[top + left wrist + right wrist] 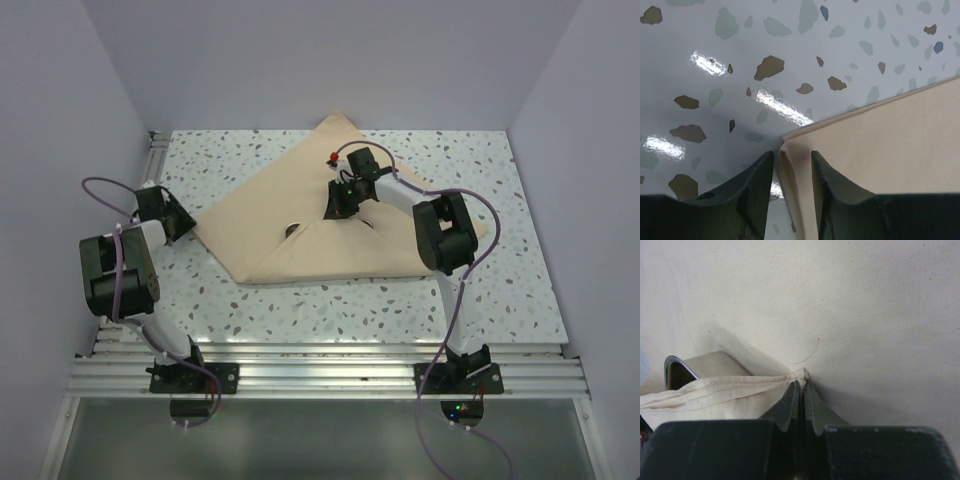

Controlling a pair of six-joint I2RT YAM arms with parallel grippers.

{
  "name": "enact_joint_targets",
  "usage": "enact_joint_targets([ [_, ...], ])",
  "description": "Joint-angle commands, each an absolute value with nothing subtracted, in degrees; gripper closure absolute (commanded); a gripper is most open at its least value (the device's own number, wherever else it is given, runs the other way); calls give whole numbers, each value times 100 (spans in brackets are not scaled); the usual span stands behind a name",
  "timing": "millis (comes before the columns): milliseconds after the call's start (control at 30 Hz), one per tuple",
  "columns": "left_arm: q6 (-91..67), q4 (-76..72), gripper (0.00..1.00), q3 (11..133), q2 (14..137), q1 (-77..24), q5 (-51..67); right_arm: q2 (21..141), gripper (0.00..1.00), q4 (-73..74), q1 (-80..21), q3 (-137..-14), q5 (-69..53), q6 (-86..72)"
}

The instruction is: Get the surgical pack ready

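- On the speckled table [500, 290], near its middle, the surgical pack [300, 250] is laid out as a tan cloth wrap, partly folded, with its far corner close to the back wall.
- Toward the middle of the wrap, the right gripper [801, 387] is seen with its jaws pressed together on the tip of a flap drawn in over the contents.
- At the wrap's left corner, the left gripper [792, 167] is set low with its jaws apart on either side of the raised cloth edge. A sliver of table is seen between one finger and the cloth, so no grip is judged to be made yet.
- Beneath the held flap, part of the rim of a steel tray [671, 371] is left showing.
- Folding the left corner inward is judged to be the step in hand. Next, the left jaws need to be shut on that corner, which must then be lifted and carried across the tray while the first flap is held in place.
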State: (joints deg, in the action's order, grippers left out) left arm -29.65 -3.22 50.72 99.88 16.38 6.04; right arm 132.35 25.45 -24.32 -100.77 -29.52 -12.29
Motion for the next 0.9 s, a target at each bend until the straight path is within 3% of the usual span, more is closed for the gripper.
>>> enact_joint_targets([
  [0, -3023, -413, 60, 5133, 10186, 1670, 694, 13166, 100, 2997, -2461, -9853, -2645, -1011],
  [100, -3032, -518, 75, 5054, 10169, 1661, 782, 13175, 100, 2997, -2461, -9861, -2646, -1019],
  [200, -3015, -606, 100, 4949, 9994, 1600, 817, 13201, 100, 2997, -2461, -9861, -2663, -1020],
  [467, -2839, -45, 100, 5228, 8737, 573, -470, 13271, 100, 3015, -2461, -9896, -2628, -1037],
  [700, -2892, 579, 100, 5519, 8165, -1105, -1502, 13315, 100, 3024, -2461, -9914, -2637, -1037],
  [867, -2804, 923, 100, 5678, 8332, -1117, -2127, 13289, 100, 3006, -2452, -9888, -2654, -1037],
])
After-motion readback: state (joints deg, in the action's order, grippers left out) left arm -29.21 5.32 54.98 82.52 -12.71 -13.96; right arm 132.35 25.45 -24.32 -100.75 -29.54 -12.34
